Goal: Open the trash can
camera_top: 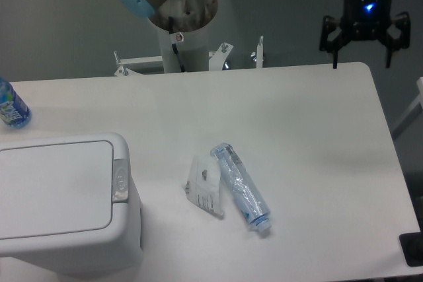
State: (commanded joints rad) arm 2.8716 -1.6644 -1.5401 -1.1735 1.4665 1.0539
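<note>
I can read no text here: the print on the crushed bottle's (242, 187) label and on the flat packet (205, 186) beside it is too small.

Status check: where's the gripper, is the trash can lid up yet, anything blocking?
Gripper open, hanging over the table's far right edge. Trash can lid closed, grey push-button untouched. Crushed plastic bottle and small packet lie mid-table, beside the bin.

White trash can (63, 203) with a grey button strip (120, 179) on a white tabletop (297, 123). Clear crushed bottle (241, 186) with blue print; blue-labelled bottle (10, 107) far left; black gripper (360, 47), blue light.
</note>
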